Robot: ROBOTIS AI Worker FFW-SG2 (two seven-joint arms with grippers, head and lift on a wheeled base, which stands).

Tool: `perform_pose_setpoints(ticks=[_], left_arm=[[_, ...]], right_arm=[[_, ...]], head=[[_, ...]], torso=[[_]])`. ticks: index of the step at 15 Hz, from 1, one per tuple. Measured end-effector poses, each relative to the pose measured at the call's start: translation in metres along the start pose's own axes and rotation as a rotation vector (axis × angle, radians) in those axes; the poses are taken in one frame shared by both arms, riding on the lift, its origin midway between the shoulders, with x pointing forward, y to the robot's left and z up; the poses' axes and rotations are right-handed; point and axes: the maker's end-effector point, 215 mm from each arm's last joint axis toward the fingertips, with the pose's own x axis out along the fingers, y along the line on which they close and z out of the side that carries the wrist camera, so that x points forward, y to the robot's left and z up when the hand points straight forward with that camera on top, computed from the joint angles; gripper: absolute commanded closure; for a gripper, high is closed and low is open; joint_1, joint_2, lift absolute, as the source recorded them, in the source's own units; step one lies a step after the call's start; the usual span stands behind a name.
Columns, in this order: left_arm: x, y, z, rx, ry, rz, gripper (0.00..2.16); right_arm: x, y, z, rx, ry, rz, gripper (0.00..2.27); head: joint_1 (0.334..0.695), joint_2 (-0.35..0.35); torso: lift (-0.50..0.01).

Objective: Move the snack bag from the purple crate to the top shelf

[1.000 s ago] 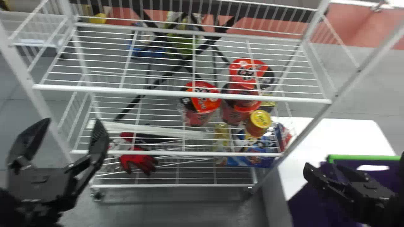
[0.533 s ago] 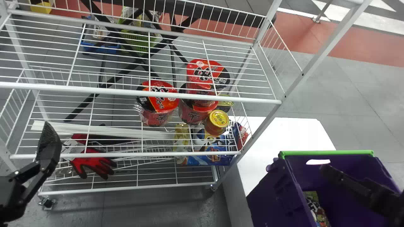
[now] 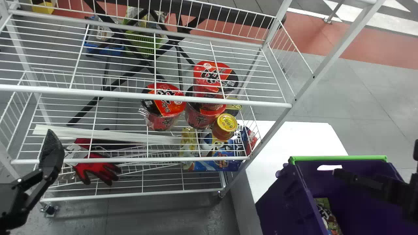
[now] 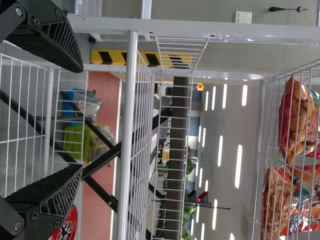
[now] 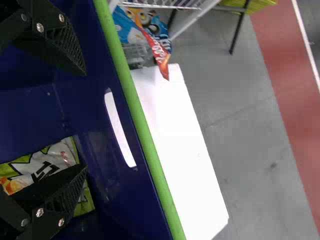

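"Since the snack bag [image 5: 47, 156] lies down inside the purple crate [image 3: 281, 202], where would you send the right gripper [image 5: 84, 120]?"

"Over it first. Its fingers stand wide apart above the crate, holding nothing, and one hides part of the bag from the wrist camera. I'd centre the gap on the bag, then sink straight down."

"And the pinch?"

"Across a good fold of the wrapper, gently — squeeze hard and the contents may crush; catch only the slick edge and it could slip. Then lift upright, well clear of the green rim [image 5: 137, 120], before swinging out."

"Where's the left gripper [image 4: 81, 119]?"

"At the wire rack [image 3: 143, 95], spread wide and empty. Past it, higher up, is what I take for the top shelf [image 4: 259, 150], with other snack packets [image 4: 292, 120] on it — so the arm must rise high before going in."
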Motion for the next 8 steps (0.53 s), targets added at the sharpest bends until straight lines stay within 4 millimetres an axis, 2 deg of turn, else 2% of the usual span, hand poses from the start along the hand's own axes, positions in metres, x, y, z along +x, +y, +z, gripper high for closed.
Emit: perform_pose_setpoints(ticks=[3, 5, 8], left_arm=[[0.003, -0.001, 0.002, -0.002, -0.007, -0.002, 0.14], [0.009, -0.01, 0.002, -0.01, -0.009, -0.02, 0.14], [0.013, -0.019, 0.0, -0.023, 0.0, -0.041, 0.14]], right_arm=[[0.011, -0.021, -0.016, -0.016, 0.117, 0.037, 0.22], [0.014, -0.036, -0.033, -0.029, 0.203, 0.069, 0.22], [0.024, -0.061, -0.072, -0.098, 0.324, 0.093, 0.22]], head=[[0.695, -0.35], [0.695, -0.35], [0.695, -0.35]], torso=[[-0.459], [-0.459], [-0.459]])
